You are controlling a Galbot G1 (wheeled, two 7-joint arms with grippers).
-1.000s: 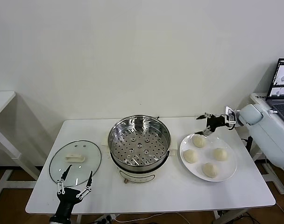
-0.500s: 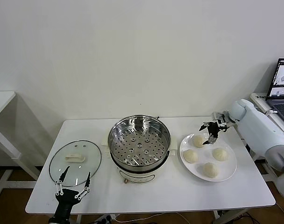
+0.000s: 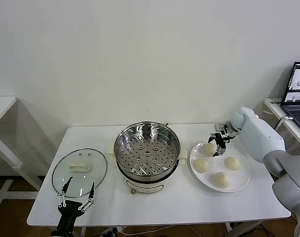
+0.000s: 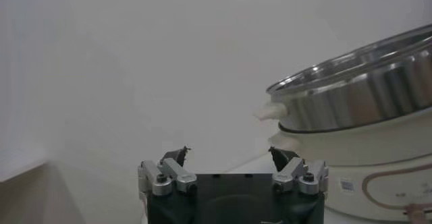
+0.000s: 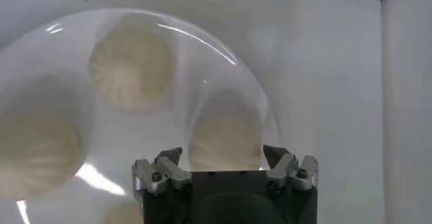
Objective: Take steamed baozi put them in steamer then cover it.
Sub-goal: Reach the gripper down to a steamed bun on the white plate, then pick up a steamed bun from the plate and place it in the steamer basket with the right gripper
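The steamer (image 3: 147, 150) stands mid-table, lid (image 3: 80, 172) on its left, plate (image 3: 243, 181) of baozi (image 3: 222, 179) on its right.

Smooth white arm (image 3: 261, 136) (black tool (image 3: 218, 143))

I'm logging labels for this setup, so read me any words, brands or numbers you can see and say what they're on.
None can be read.
Cooker base: a small label and line markings, too blurred to read.
Laptop screen: shows pictures, no legible text.
Steamer, lid, plate: no markings visible.
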